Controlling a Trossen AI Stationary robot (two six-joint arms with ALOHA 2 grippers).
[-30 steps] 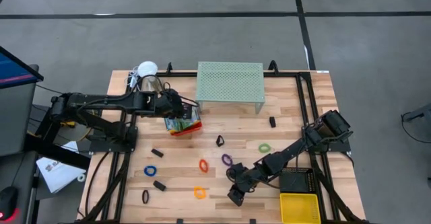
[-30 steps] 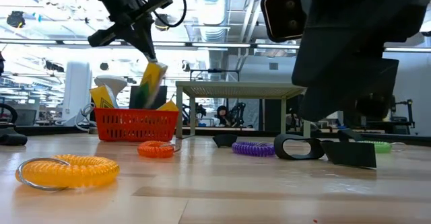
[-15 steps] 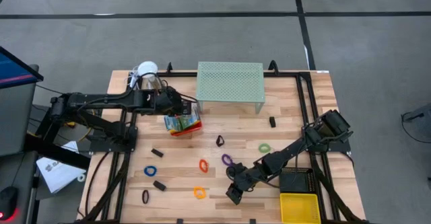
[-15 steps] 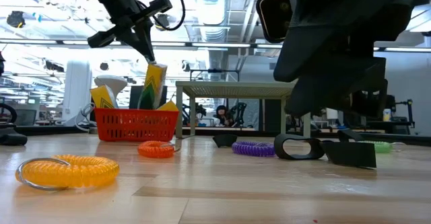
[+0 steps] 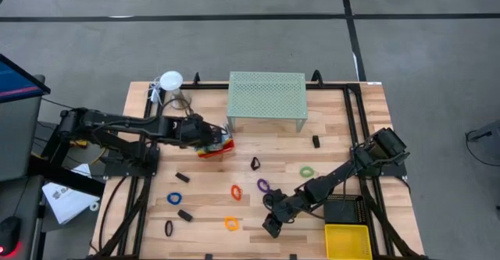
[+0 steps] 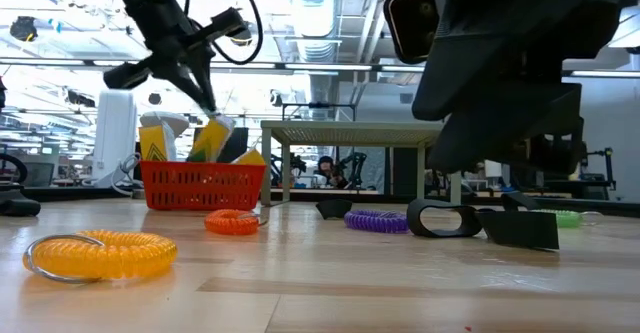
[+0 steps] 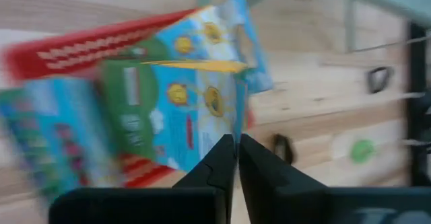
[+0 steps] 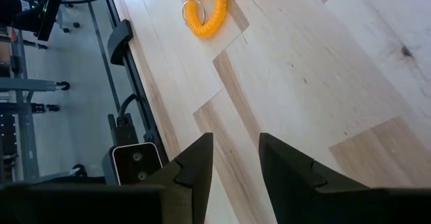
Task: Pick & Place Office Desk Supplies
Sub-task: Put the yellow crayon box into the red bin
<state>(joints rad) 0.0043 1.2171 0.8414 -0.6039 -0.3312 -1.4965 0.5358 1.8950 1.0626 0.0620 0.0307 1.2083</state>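
My left gripper (image 5: 206, 134) is over the red tray (image 5: 221, 151), shut on a yellow-green crayon box (image 6: 214, 139) that stands tilted in the tray among other boxes (image 6: 152, 143). In the left wrist view the box (image 7: 195, 109) fills the space ahead of the fingers. My right gripper (image 5: 270, 226) hangs open above the table near its near edge; its wrist view shows bare wood below and the orange loop (image 8: 205, 12) farther off. Loops lie flat on the wood: orange (image 5: 232, 223), red-orange (image 5: 236, 190), purple (image 5: 264, 186), green (image 5: 307, 171), blue (image 5: 175, 198). My left gripper pinches the crayon box by its thin upper edge (image 7: 237, 128) between the two fingers. The fingers come slanting down from above and from the table's left. The box hangs tilted below them, and its lower part is inside the red tray, behind the tray's wall (image 6: 200, 186).
The mint-green mesh shelf (image 5: 267, 96) stands just beyond the red tray. Black clips (image 5: 182, 177) (image 5: 184, 215) (image 5: 316, 141) and black loops (image 5: 168, 228) (image 5: 255, 164) dot the wood. A black tray (image 5: 344, 210) and a yellow tray (image 5: 347, 240) sit at the near right corner.
My left gripper has moved down and a little toward the table's near-left, and the crayon box it holds has sunk from well above the red tray down among the other boxes, leaning over more. My right arm has hardly moved.
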